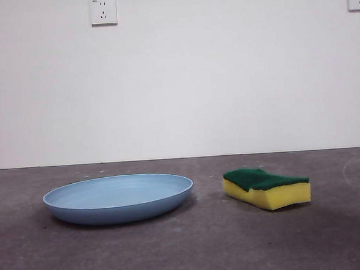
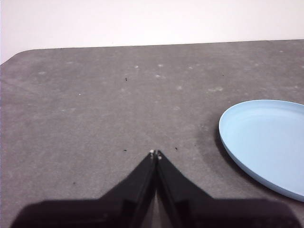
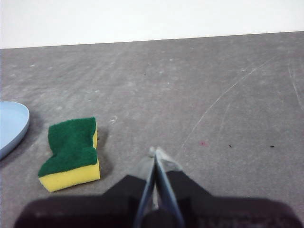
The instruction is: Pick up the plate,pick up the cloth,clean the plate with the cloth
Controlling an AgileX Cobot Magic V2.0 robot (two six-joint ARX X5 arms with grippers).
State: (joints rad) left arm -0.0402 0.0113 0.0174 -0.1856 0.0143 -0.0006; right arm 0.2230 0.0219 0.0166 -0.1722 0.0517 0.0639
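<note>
I am seeing the plate (image 1: 118,199) lying flat on the grey table (image 1: 193,250), left of centre in the front view, with the sponge (image 1: 267,188) resting to its right, apart from it, green layer facing up. My left gripper (image 2: 156,154) is hanging over bare table beside the plate, jaws pressed together on nothing. My right gripper (image 3: 155,152) is hovering near the sponge, jaws likewise clenched and holding nothing.
</note>
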